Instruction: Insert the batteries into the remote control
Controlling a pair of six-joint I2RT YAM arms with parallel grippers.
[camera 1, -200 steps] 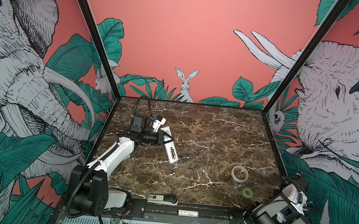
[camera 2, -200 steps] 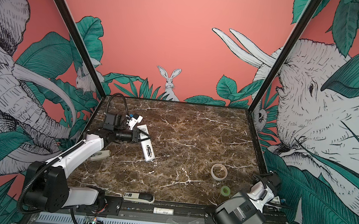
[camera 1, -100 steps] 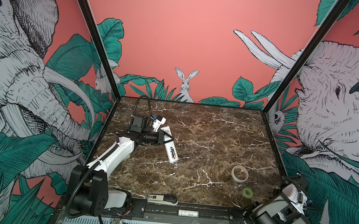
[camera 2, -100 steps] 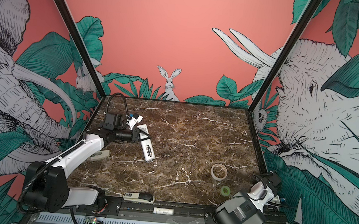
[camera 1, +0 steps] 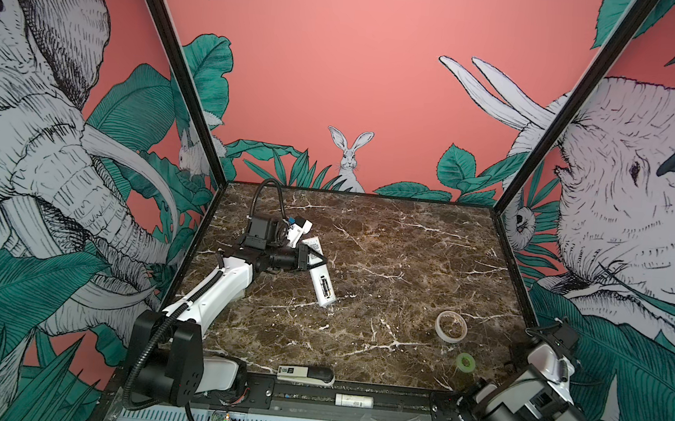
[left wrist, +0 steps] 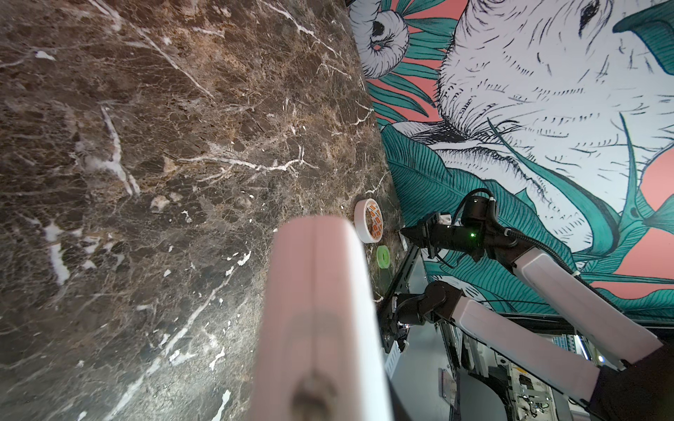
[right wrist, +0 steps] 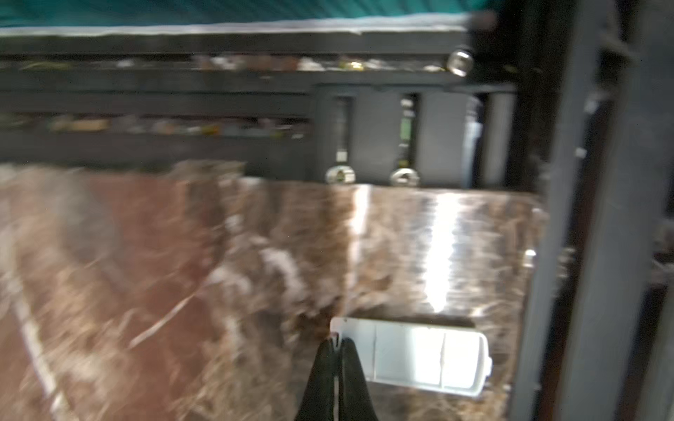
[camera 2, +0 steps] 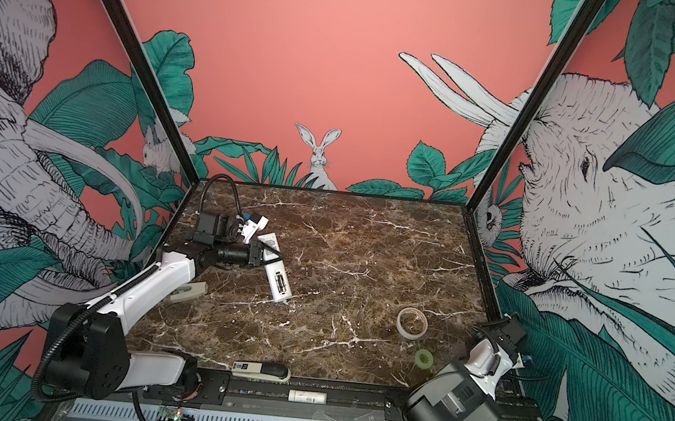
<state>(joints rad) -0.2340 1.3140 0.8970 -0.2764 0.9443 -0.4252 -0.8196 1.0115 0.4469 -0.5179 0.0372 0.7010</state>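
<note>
The remote control (camera 1: 321,279) is a slim white bar angled over the marble a little left of the table's middle, also seen in a top view (camera 2: 276,275). My left gripper (camera 1: 310,259) is shut on its far half. Dark slim shapes fill its open back compartment (camera 1: 324,286); they look like the batteries. In the left wrist view the remote control (left wrist: 321,310) is a blurred white bar. My right gripper (right wrist: 337,340) is low at the table's near right corner. It is shut on the corner tab of a small white cover piece (right wrist: 415,351) lying on the marble.
A white tape roll (camera 1: 450,326) and a small green roll (camera 1: 465,361) lie front right. A white-and-black stapler (camera 1: 304,374) sits at the front edge, with a white labelled tube (camera 1: 354,400) on the rail below. A beige piece (camera 2: 191,290) lies under the left arm.
</note>
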